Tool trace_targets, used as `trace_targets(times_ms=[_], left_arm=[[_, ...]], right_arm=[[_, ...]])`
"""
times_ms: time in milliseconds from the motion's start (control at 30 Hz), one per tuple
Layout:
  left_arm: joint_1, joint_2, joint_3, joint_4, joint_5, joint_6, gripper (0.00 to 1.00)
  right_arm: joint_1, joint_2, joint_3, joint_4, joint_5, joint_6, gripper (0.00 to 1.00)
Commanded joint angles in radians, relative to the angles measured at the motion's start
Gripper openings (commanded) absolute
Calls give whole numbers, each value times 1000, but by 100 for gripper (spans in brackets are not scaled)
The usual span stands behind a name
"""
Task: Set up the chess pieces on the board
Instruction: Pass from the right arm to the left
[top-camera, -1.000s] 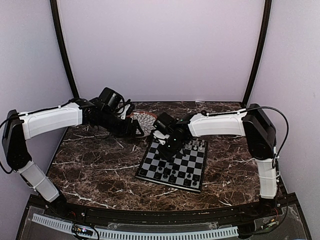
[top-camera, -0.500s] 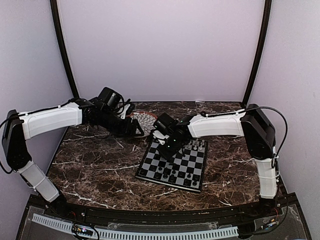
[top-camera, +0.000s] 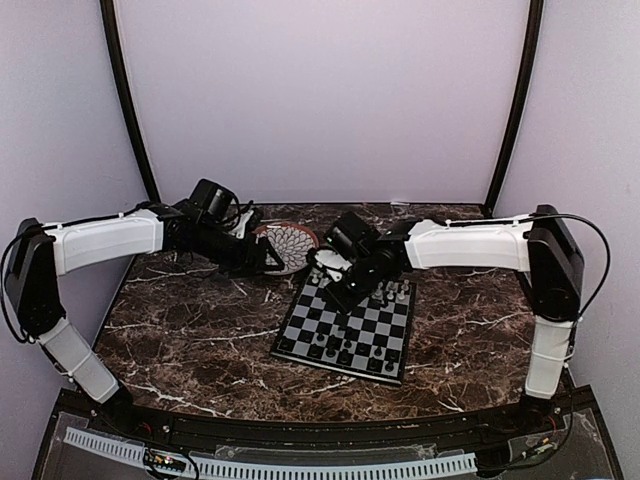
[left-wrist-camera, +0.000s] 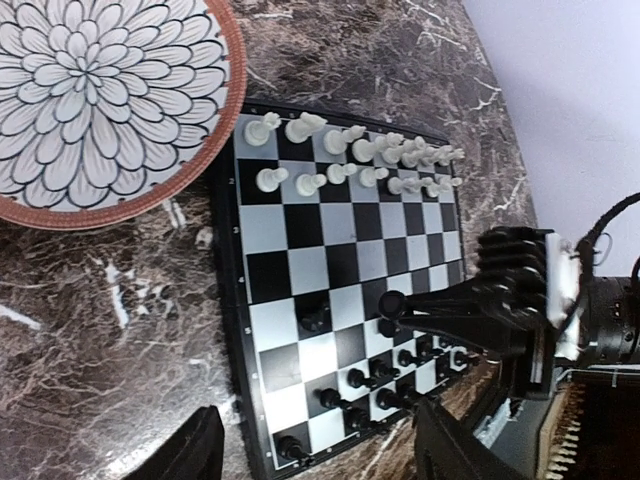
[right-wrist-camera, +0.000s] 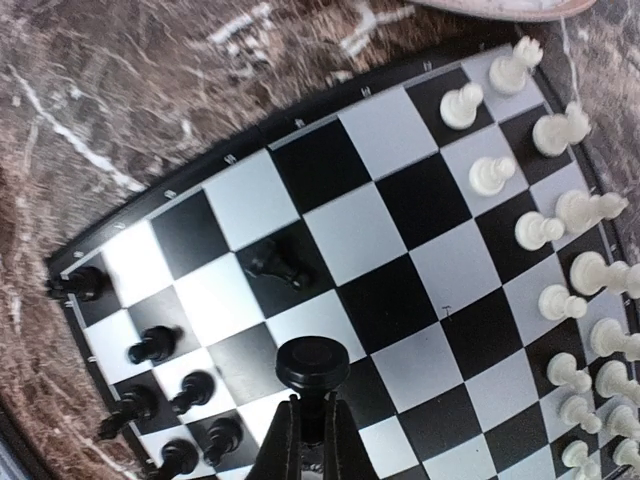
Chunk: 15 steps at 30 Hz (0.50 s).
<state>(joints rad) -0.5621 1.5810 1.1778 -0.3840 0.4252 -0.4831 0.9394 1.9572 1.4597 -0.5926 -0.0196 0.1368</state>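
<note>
The board (top-camera: 392, 345) lies mid-table with white pieces (top-camera: 396, 292) along its far side and black pieces (top-camera: 335, 348) along its near side. My right gripper (right-wrist-camera: 312, 425) is shut on a black piece (right-wrist-camera: 312, 362), held above the board's middle squares. It also shows in the left wrist view (left-wrist-camera: 400, 305). One black piece (right-wrist-camera: 278, 265) lies tipped on a dark square nearby. In the left wrist view the white pieces (left-wrist-camera: 360, 160) fill two rows. My left gripper (left-wrist-camera: 320, 462) is open and empty, hovering off the board's left edge (left-wrist-camera: 225, 300).
A round white-patterned, brown-rimmed plate (top-camera: 290, 245) sits just behind the board's far left corner, and shows empty in the left wrist view (left-wrist-camera: 100, 100). The table is dark marble. Purple walls close in the back and both sides.
My right arm has swung its wrist right and back, the gripper still over the board's far left part with the black piece. My left gripper has drawn back slightly to the left.
</note>
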Motion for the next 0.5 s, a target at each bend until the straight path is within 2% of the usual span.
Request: trace_targets(times_ms=[0, 167, 467], left_arm=[[10, 40, -9, 147, 199, -46, 66], [10, 120, 6, 264, 420, -111, 64], [9, 190, 24, 304, 517, -158, 58]], right_arm=[[-3, -97, 10, 39, -86, -48, 0], [-2, -77, 53, 21, -117, -65, 0], [-2, -78, 81, 41, -135, -57, 0]])
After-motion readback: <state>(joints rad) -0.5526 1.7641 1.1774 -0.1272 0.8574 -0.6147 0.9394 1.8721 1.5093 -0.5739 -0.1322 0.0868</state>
